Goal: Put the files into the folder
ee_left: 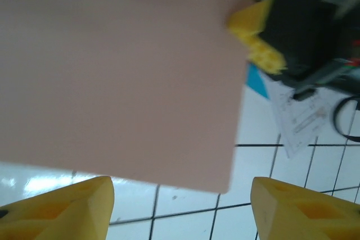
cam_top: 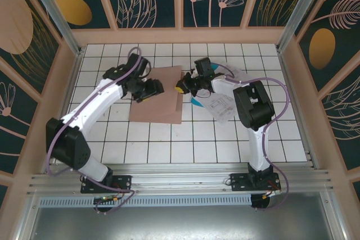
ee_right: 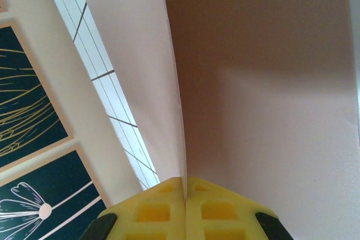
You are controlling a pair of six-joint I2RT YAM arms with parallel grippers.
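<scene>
- The right gripper [ee_right: 184, 188] was shut tight and pinched the edge of the folder [ee_right: 264, 82].
- The card spread away from its fingers, and one side of it looked lifted a bit.
- The left gripper [ee_left: 180, 195] was partly open with nothing in it.
- The folder's flat side was just ahead of that gripper and not touching it.
- The files [cam_top: 222, 105], some white sheets and a teal sheet [cam_top: 195, 102], lay on the table [cam_top: 140, 144]. They were back under the right gripper's arm, outside the folder.
- I think the job had only begun. The folder was getting opened, and all the papers had yet to go in.
</scene>
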